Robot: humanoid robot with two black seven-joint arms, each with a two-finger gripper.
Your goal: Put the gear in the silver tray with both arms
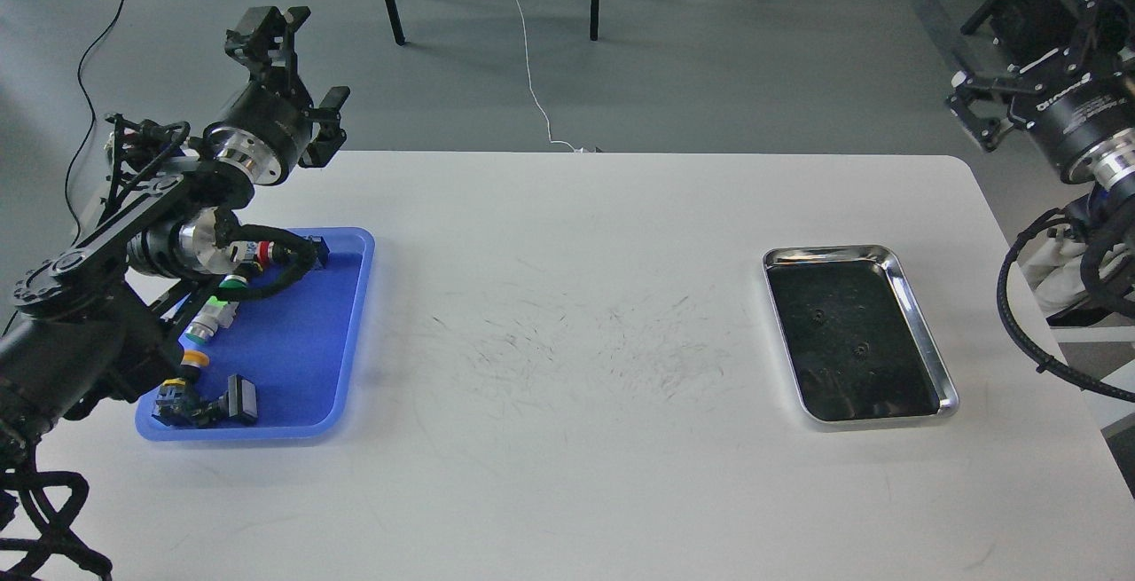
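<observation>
Two trays: both lie on the white table (567,475), well apart from each other, one at the left side and one at the right side
Silver tray: the silver tray (922,333) is a shiny rectangular one with rounded corners and a raised rim; its bottom is dark and reflective, and I see nothing lying in it, only two small dark marks on the bottom
Blue tray: the blue plastic tray (332,359) holds several small parts
Parts in blue tray: a black block-shaped part (241,401) lies near the front edge, just beside a dark blue and black piece (175,404) at the front left corner; a row of small cylindrical pieces with green, white and orange colours (206,328) runs along the left side, partly hidden under the arm; which of these is the gear I cannot tell
Left arm: it reaches over the left part of the blue tray; the left gripper (297,62) is raised above the far edge of the table, its fingers spread apart and holding nothing
Right arm: the right gripper (980,111) is at the right edge of the view, beyond the table corner, far from the silver tray; it is dark and partly cut off, but its fingers are spread open and hold nothing
Table surface: many thin dark scratches (585,341) are between the two trays
</observation>
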